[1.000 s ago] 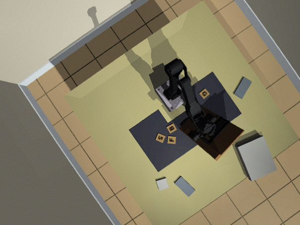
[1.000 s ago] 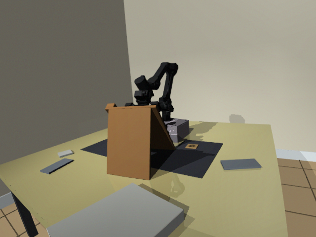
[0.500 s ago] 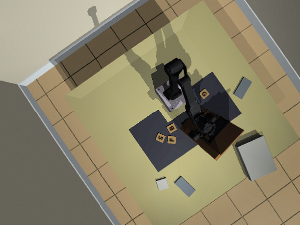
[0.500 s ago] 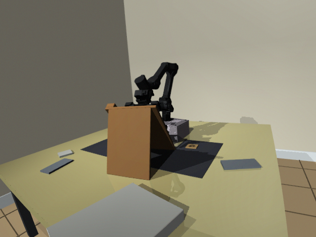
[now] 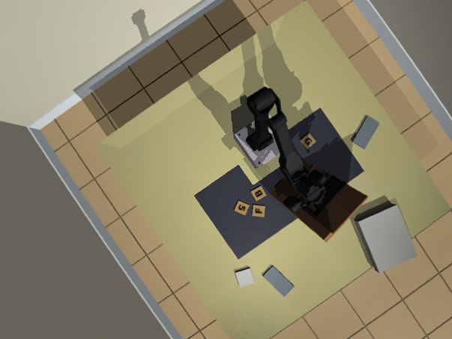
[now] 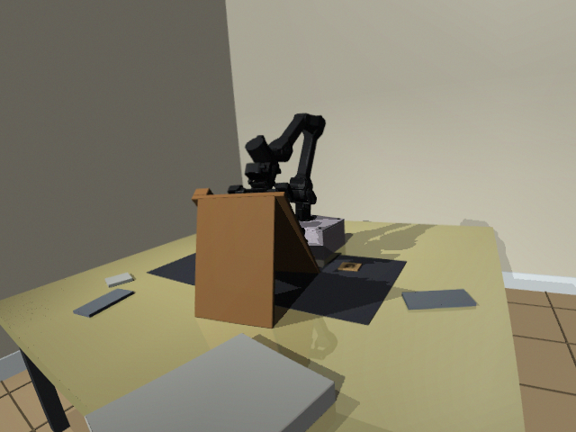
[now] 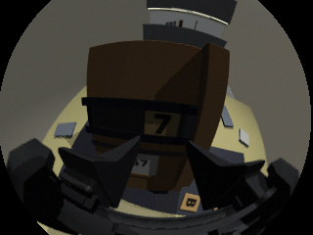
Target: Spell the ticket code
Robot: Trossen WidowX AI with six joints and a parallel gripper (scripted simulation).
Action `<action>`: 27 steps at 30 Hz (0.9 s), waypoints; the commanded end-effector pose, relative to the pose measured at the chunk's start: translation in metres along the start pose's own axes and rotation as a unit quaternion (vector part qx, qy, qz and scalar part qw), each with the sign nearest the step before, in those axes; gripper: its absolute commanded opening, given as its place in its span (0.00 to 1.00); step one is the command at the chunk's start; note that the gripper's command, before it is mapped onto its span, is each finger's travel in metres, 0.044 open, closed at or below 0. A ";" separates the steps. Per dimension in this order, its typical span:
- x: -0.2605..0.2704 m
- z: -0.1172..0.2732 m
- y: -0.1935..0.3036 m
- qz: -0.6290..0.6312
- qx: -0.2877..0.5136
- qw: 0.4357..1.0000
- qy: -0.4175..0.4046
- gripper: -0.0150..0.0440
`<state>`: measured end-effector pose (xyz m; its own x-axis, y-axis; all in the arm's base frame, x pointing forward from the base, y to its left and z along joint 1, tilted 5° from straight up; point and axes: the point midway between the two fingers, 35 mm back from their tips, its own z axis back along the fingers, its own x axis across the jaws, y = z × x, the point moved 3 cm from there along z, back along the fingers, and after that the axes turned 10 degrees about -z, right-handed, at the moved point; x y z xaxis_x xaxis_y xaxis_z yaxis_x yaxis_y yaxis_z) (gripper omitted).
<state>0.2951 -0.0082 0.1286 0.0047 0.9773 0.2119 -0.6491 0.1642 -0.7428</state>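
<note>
The brown sloped board (image 5: 348, 207) (image 6: 235, 260) (image 7: 127, 69) carries a dark rail (image 7: 139, 103). A tile marked 7 (image 7: 162, 123) lies in the rail, towards its right end in the wrist view. The ticket (image 7: 145, 164) below is partly hidden by a finger; its last character reads 7. My gripper (image 7: 163, 141) is open and empty, its fingertips close to the board just below the tile 7. Loose tiles on the dark mat are B (image 5: 258, 192) (image 7: 190, 202), F (image 5: 258, 210), one that reads 5 or S (image 5: 241, 207), and, on the other side, G (image 5: 307, 140) (image 6: 349, 266).
A large grey box (image 5: 388, 238) (image 6: 223, 385) stands behind the board. A slate block (image 5: 366, 132) (image 6: 439, 299) lies beyond the G side of the mat. Another slate block (image 5: 278, 280) (image 6: 104, 301) and a small white block (image 5: 244, 277) (image 6: 119, 279) lie on the other side.
</note>
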 end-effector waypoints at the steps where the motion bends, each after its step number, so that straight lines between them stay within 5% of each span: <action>1: 0.001 0.002 -0.002 0.003 -0.003 1.000 -0.002 0.75; 27: 0.003 0.006 -0.007 0.002 -0.003 1.000 -0.002 0.75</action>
<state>0.2948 -0.0072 0.1351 0.0011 0.9773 0.2118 -0.6489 0.1619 -0.7434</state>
